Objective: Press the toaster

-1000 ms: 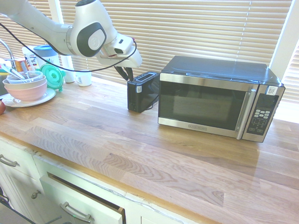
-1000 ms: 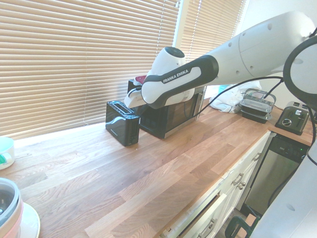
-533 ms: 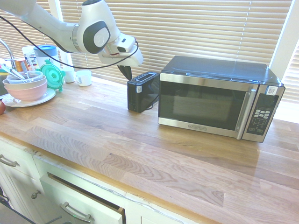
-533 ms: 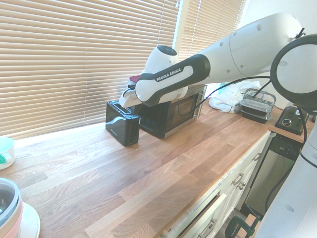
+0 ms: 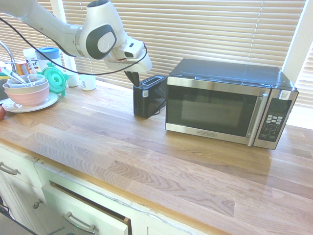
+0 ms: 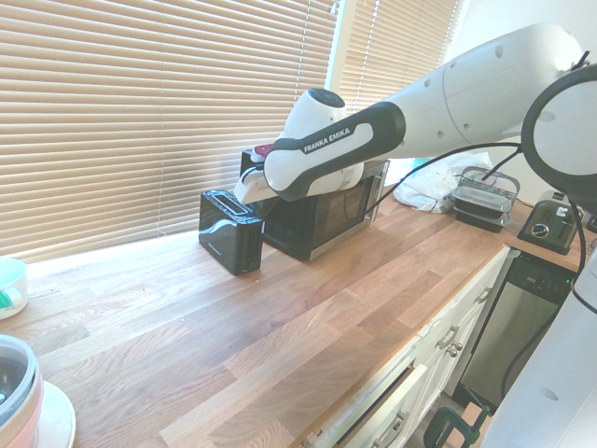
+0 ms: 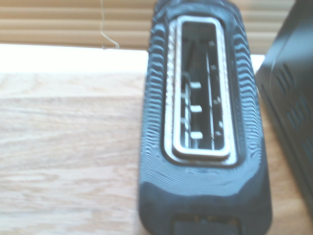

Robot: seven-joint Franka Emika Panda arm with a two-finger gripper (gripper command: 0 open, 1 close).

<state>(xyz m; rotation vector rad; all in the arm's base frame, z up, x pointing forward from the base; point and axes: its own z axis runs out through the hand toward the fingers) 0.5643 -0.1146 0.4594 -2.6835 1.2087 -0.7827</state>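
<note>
change since earlier frame: gripper fingers, seen apart a second ago above the toaster's near end, are now brought together; the arm is shifted only slightly, and nothing else on the counter is displaced.

first exterior view – toaster (image 5: 149,95): black and glossy, stood on the wooden counter (image 5: 146,156) just beside the left side of the microwave (image 5: 230,104), in front of the window blinds.
first exterior view – gripper (image 5: 132,77): dark fingers closed together, nothing clamped, tilted down and held just above the toaster's near end; contact cannot be told.
first exterior view – left end of counter: a stack of bowls (image 5: 27,90) on a plate, a white cup (image 5: 88,82) behind it.

second exterior view – toaster (image 6: 230,231): placed near the blinds, the microwave (image 6: 317,210) right behind it.
second exterior view – gripper: fingers hidden by the white arm; state cannot be told from this side.

wrist view – toaster (image 7: 203,127): seen from above, its metal-rimmed slot (image 7: 199,88) open, ribbed black top around it, the microwave's vented side (image 7: 291,98) close by.
</note>
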